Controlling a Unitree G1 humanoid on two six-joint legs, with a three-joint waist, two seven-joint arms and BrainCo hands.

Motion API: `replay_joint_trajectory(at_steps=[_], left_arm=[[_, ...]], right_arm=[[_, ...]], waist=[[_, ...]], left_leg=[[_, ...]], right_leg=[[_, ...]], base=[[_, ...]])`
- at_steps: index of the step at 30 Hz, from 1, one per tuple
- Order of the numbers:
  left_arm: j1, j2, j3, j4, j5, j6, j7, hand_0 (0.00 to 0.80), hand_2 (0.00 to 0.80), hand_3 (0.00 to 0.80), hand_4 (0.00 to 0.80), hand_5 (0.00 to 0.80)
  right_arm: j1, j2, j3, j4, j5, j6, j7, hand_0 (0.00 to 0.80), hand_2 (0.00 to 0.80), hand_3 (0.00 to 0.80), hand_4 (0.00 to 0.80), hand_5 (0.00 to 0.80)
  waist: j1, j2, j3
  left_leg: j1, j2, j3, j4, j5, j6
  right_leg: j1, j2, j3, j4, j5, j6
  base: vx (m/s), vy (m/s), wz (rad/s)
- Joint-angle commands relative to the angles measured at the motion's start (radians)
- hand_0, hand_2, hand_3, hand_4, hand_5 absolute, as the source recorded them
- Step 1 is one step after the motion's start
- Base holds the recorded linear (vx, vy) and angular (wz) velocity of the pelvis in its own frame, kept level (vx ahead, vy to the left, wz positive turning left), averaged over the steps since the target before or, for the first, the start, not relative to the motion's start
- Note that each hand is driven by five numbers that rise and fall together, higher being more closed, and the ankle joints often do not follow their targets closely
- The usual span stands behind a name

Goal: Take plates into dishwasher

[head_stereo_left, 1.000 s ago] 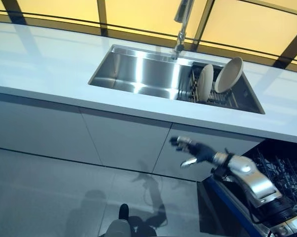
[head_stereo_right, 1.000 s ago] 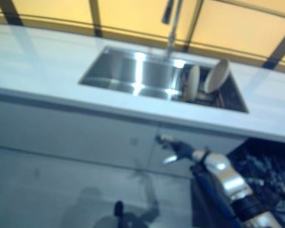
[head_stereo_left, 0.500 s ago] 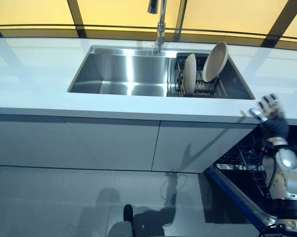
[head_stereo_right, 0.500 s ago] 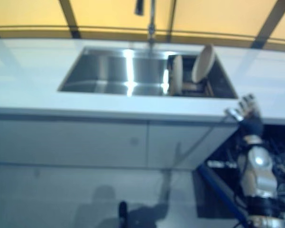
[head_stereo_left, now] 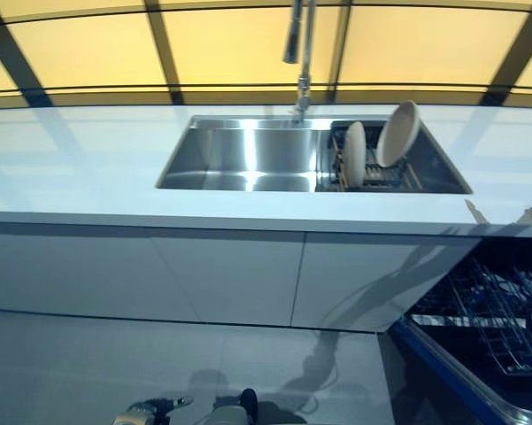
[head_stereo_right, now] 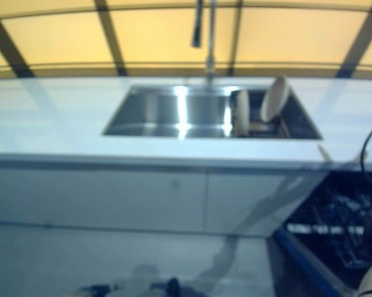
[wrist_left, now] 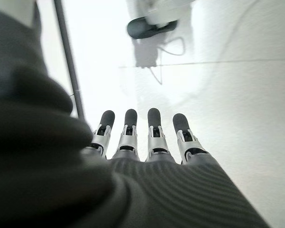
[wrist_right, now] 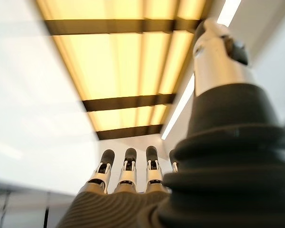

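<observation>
A: Left hand (wrist_left: 147,142)?
B: Seen in own wrist view and at the bottom edge of both head views. Fingers (wrist_left: 154,128) straight, side by side, holding nothing, pointed over pale grey floor (wrist_left: 218,104). Thumb large and blurred at the left.

A: Right hand (wrist_right: 128,178)?
B: Seen in own wrist view only. Fingers (wrist_right: 128,164) extended in a row, empty, thumb (wrist_right: 218,47) raised apart. Beyond them, white countertop (wrist_right: 33,118) and amber backlit panels (wrist_right: 128,57) crossed by dark bars.

A: Work surface?
B: White countertop (head_stereo_left: 80,168) running across the head views, with a steel sink (head_stereo_left: 248,155) set into it and a faucet (head_stereo_left: 299,53) rising behind the basin. Flat white cabinet fronts (head_stereo_left: 230,274) below, grey floor (head_stereo_left: 88,363) beneath. Amber wall panels (head_stereo_left: 230,49) with dark frames behind the counter.

A: Plates?
B: Two plates (head_stereo_left: 376,146) in a wire rack (head_stereo_left: 372,175) at the right end of the sink: one standing on edge, the other leaning back toward the right wall of the basin. Neither touched by a hand.

A: Dishwasher?
B: Open at lower right, under the counter edge. Dark wire basket (head_stereo_left: 496,314) visible, blue-edged door (head_stereo_left: 443,372) cut off by the frame border.

A: Hard to make out?
B: Rack wires under the plates mostly hidden by them. Contents of the dishwasher basket not readable. Right eye view too soft for fine detail.
</observation>
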Motion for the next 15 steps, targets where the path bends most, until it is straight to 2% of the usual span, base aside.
replay_joint_trajectory(at_steps=[1, 2, 4, 5, 6, 7, 9, 11, 12, 15], left_arm=[[0.027, 0.081, -0.008, 0.034, 0.014, 0.016, 0.039, 0.0, 0.0, 0.0, 0.0, 0.0], [0.033, 0.085, -0.006, 0.031, 0.011, 0.02, 0.053, 0.0, 0.0, 0.0, 0.0, 0.0], [0.039, 0.092, 0.007, 0.027, 0.001, 0.028, 0.067, 0.0, 0.0, 0.0, 0.0, 0.0], [0.039, 0.097, 0.011, 0.025, -0.018, 0.033, 0.072, 0.0, 0.0, 0.0, 0.0, 0.0], [0.041, 0.097, 0.015, 0.024, -0.019, 0.034, 0.072, 0.0, 0.0, 0.0, 0.0, 0.0], [0.046, 0.097, 0.028, 0.021, -0.025, 0.038, 0.077, 0.0, 0.0, 0.0, 0.0, 0.0], [0.061, 0.095, 0.057, 0.029, -0.017, 0.042, 0.092, 0.0, 0.0, 0.0, 0.0, 0.0], [0.092, 0.083, 0.083, 0.033, -0.039, 0.045, 0.119, 0.0, 0.0, 0.0, 0.0, 0.0], [0.108, 0.079, 0.087, 0.023, -0.027, 0.059, 0.109, 0.0, 0.0, 0.0, 0.0, 0.0], [0.13, 0.068, 0.088, 0.036, -0.008, 0.057, 0.108, 0.0, 0.0, 0.0, 0.0, 0.0]], right_arm=[[-0.18, -0.085, 0.112, 0.003, -0.122, 0.073, 0.023, 0.0, 0.0, 0.0, 0.0, 0.0], [-0.232, -0.093, 0.165, 0.025, -0.137, 0.116, 0.06, 0.0, 0.0, 0.0, 0.0, 0.0], [-0.297, -0.101, 0.234, 0.048, -0.182, 0.156, 0.108, 0.0, 0.0, 0.0, 0.0, 0.0], [-0.326, -0.104, 0.264, 0.051, -0.194, 0.16, 0.12, 0.0, 0.0, 0.0, 0.0, 0.0], [-0.338, -0.107, 0.273, 0.05, -0.199, 0.164, 0.122, 0.0, 0.0, 0.0, 0.0, 0.0], [-0.356, -0.11, 0.284, 0.055, -0.217, 0.158, 0.134, 0.0, 0.0, 0.0, 0.0, 0.0], [-0.378, -0.102, 0.291, 0.063, -0.2, 0.154, 0.151, 0.0, 0.0, 0.0, 0.0, 0.0], [-0.38, -0.091, 0.313, 0.052, -0.225, 0.194, 0.152, 0.0, 0.0, 0.0, 0.0, 0.0], [-0.377, -0.085, 0.316, 0.055, -0.231, 0.19, 0.15, 0.0, 0.0, 0.0, 0.0, 0.0], [-0.398, -0.071, 0.324, 0.088, -0.242, 0.18, 0.137, 0.0, 0.0, 0.0, 0.0, 0.0]], waist=[[0.029, -0.057, -0.028], [0.017, -0.066, -0.021], [-0.008, -0.088, -0.004], [-0.013, -0.095, 0.01], [-0.013, -0.093, 0.015], [-0.007, -0.096, 0.023], [0.018, -0.107, 0.021], [0.025, -0.111, 0.011], [0.03, -0.111, 0.011], [0.043, -0.11, 0.003]], left_leg=[[0.047, -0.015, -0.016, 0.087, -0.079, -0.046], [0.082, -0.015, -0.023, 0.07, -0.094, -0.053], [0.139, -0.024, -0.042, 0.063, -0.158, -0.055], [0.158, -0.022, -0.041, 0.073, -0.195, -0.056], [0.162, -0.017, -0.035, 0.081, -0.208, -0.055], [0.165, -0.006, -0.012, 0.098, -0.227, -0.055], [0.143, 0.006, 0.045, 0.142, -0.239, -0.054], [0.133, 0.029, 0.059, 0.168, -0.229, -0.076], [0.14, 0.046, 0.066, 0.16, -0.22, -0.082], [0.156, 0.061, 0.055, 0.122, -0.202, -0.094]], right_leg=[[-0.013, 0.059, 0.009, -0.228, 0.159, 0.002], [-0.042, 0.058, 0.009, -0.354, 0.178, 0.005], [-0.142, 0.02, 0.023, -0.494, 0.335, 0.052], [-0.182, 0.002, 0.013, -0.524, 0.386, 0.064], [-0.186, -0.003, 0.004, -0.522, 0.388, 0.066], [-0.183, -0.018, -0.025, -0.507, 0.377, 0.065], [-0.136, -0.033, -0.104, -0.505, 0.339, 0.061], [-0.106, -0.024, -0.104, -0.51, 0.323, 0.057], [-0.089, -0.022, -0.106, -0.517, 0.316, 0.056], [-0.062, -0.012, -0.108, -0.541, 0.307, 0.052]], base=[[0.303, -0.128, 0.21], [0.304, -0.22, 0.2], [0.32, -0.269, 0.18], [0.186, -0.183, 0.32], [0.128, -0.185, 0.48], [0.064, -0.167, 0.63], [0.086, -0.208, 0.51], [0.166, -0.175, -0.06], [0.174, -0.13, -0.49], [0.161, -0.085, -0.19]])
